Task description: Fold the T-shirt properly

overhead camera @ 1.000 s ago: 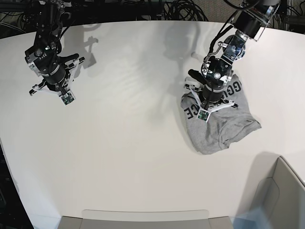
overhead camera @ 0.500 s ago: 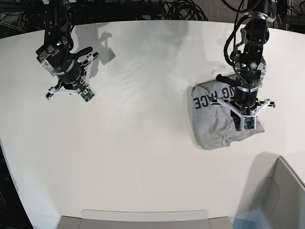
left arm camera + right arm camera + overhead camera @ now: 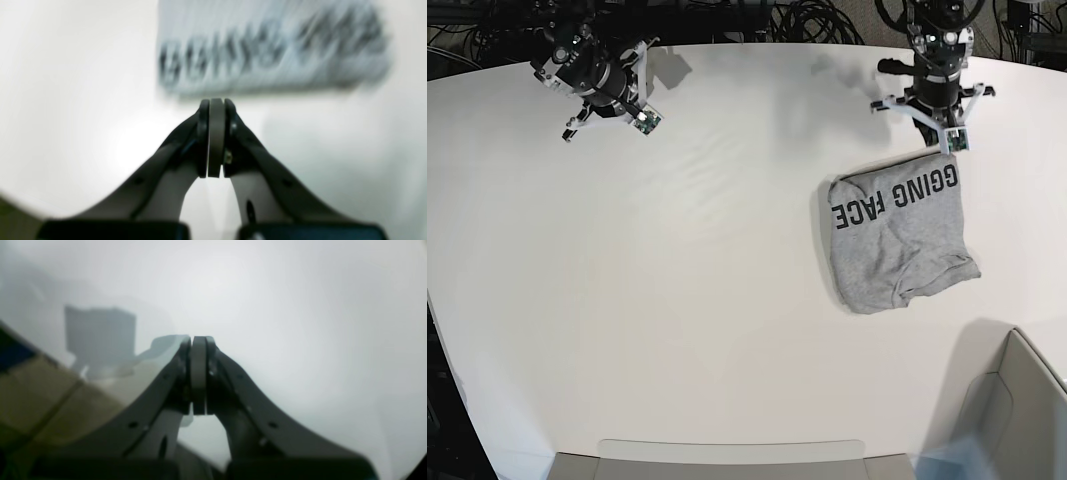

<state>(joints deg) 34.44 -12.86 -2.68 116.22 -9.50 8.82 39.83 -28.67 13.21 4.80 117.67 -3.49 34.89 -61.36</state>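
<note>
Both arms have pulled back to the worktop's far edge: left gripper (image 3: 951, 143) and right gripper (image 3: 644, 117) pinched closed, holding nothing. T-shirt (image 3: 897, 235) sits folded near the right edge, lettering up. Fold looks finished.

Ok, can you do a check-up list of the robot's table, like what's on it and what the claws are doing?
Surface: white table, bare apart from the shirt.
Job's things: grey T-shirt lies in a folded bundle on the base view's right side, black lettering showing.
Clutter: nothing seen on the table.
Grippers: left gripper shut, empty, above the table near the shirt's edge; right gripper shut, empty.
Cables: black cables behind the far edge.
Surroundings: grey bin at one near corner.
</note>
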